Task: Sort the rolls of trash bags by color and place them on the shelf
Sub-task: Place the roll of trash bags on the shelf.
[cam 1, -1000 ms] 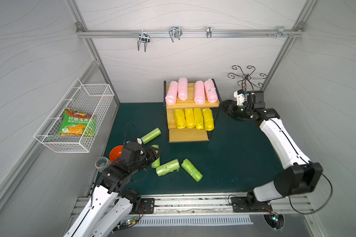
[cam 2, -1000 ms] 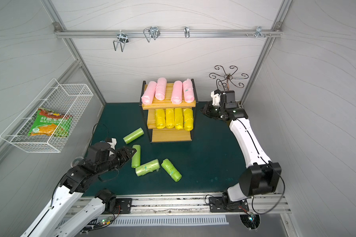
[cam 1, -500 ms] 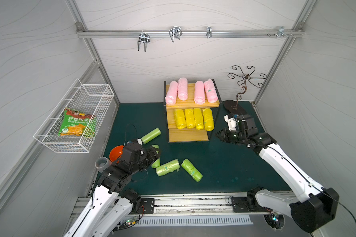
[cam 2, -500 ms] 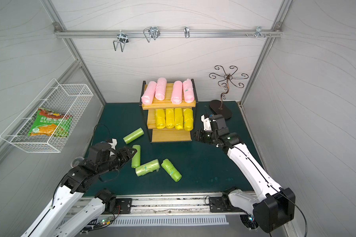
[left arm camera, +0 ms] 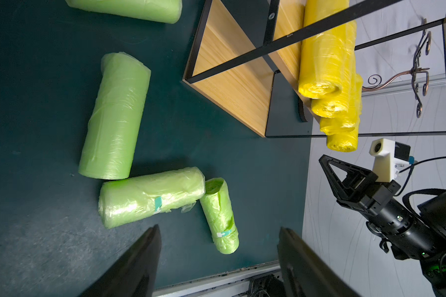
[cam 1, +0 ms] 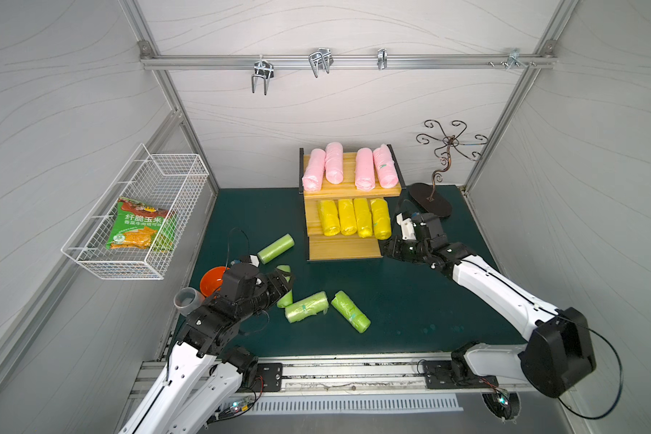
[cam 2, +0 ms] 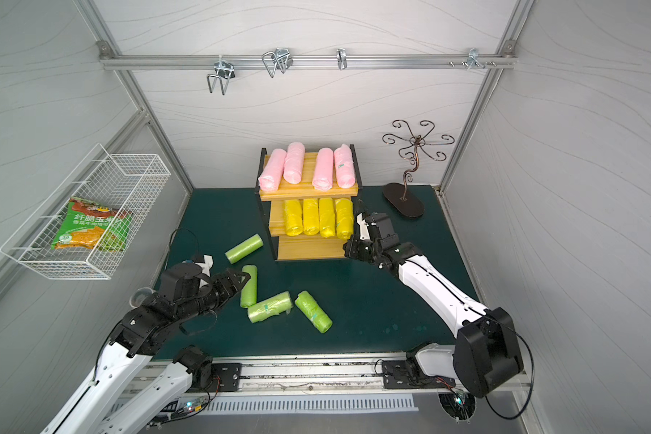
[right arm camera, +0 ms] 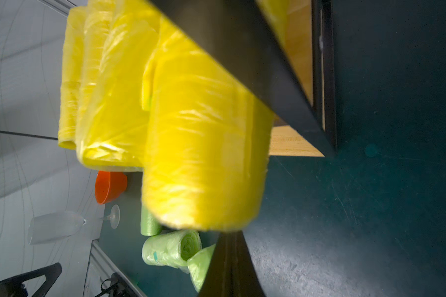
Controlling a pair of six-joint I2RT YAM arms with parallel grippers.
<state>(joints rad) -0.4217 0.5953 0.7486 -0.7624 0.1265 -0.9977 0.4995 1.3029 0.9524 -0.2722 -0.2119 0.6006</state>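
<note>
Dark green mat [cam 1: 410,300], grey wall panels [cam 1: 316,112]; L hand [cam 2: 241,283] spread, empty; R hand [cam 2: 349,250] pressed together.

Four pink [cam 1: 334,162], four yellow [cam 1: 347,217], four green rolls [cam 1: 306,307]

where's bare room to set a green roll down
Bare: bottom board of the shelf, below the yellow rolls; the mat before it, between green rolls and right arm. Crowded: the pink rolls tier and yellow tier; mat around left pincer and orange bowl.
</note>
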